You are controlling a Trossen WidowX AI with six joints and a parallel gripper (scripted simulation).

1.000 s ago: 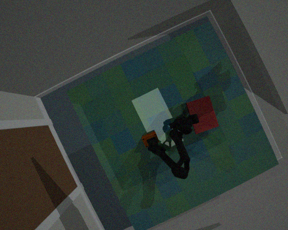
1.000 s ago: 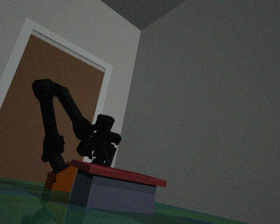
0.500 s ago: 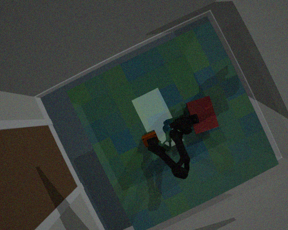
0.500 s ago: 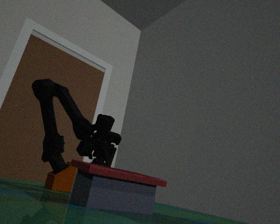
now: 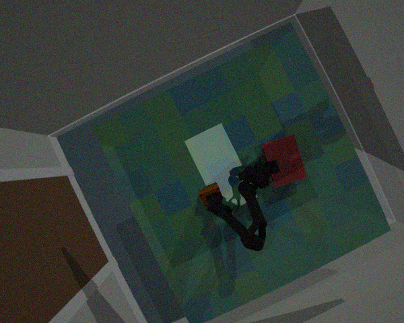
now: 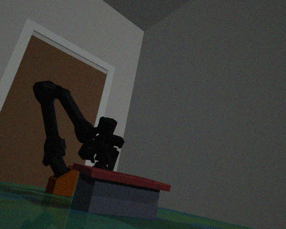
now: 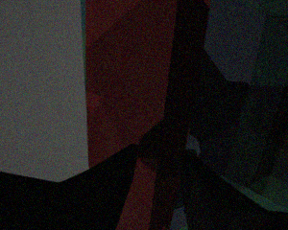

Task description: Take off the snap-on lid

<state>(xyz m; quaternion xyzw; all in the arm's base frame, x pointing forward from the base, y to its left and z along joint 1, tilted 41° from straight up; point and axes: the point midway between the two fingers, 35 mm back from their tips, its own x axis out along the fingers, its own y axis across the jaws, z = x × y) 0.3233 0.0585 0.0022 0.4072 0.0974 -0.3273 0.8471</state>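
Note:
The red lid (image 5: pixel 287 151) (image 6: pixel 130 179) (image 7: pixel 125 72) lies right side up on the grey-blue storage box (image 6: pixel 123 203), overhanging its walls. It looks seated, with a dark shadow under its rim in the exterior view; whether any snap is loose cannot be told. My gripper (image 6: pixel 105 166) (image 7: pixel 159 153) points down at the lid's side nearest the arm and is shut on the lid's edge. In the top view the arm hides the fingertips, and in the exterior view the lid hides their lower ends.
The arm's orange base (image 5: pixel 209 194) (image 6: pixel 64 183) stands on the green and blue patchwork surface (image 5: pixel 160 114). A flat pale rectangle (image 5: pixel 209 149) lies between the base and the box's side of the surface, partly under the arm.

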